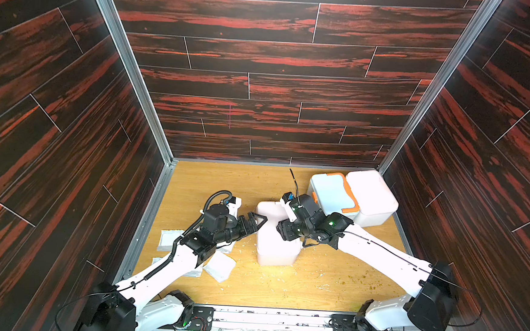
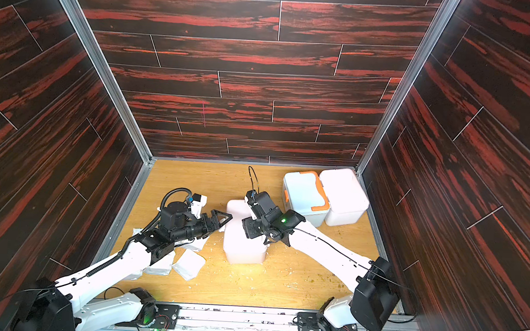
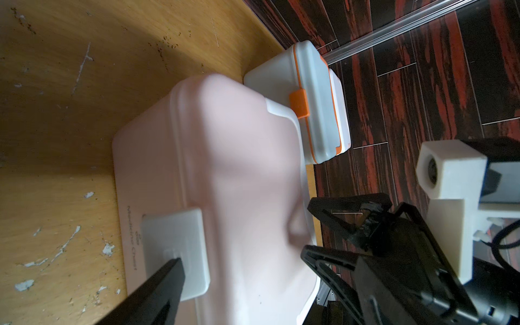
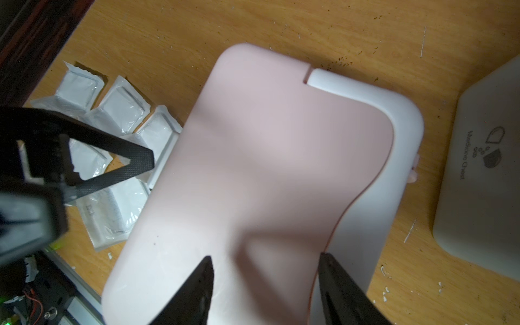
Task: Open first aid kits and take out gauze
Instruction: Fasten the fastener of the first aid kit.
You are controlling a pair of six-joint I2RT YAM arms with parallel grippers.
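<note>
Left hand, wide apart, sits beside the pink first aid kit; right hand, also apart, is over its lid; gauze packets lie nearby.

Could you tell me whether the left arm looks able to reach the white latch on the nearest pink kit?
Probably yes: the open left claw sits beside the pink kit, one finger at its white latch, nothing between them.

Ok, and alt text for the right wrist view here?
A closed pale pink first aid kit fills the frame, with the right gripper open over its lid. Gauze packets lie on the wooden table beside it, partly behind the left gripper's black finger, and a second kit marked Medicine Chest shows at the edge.
</note>
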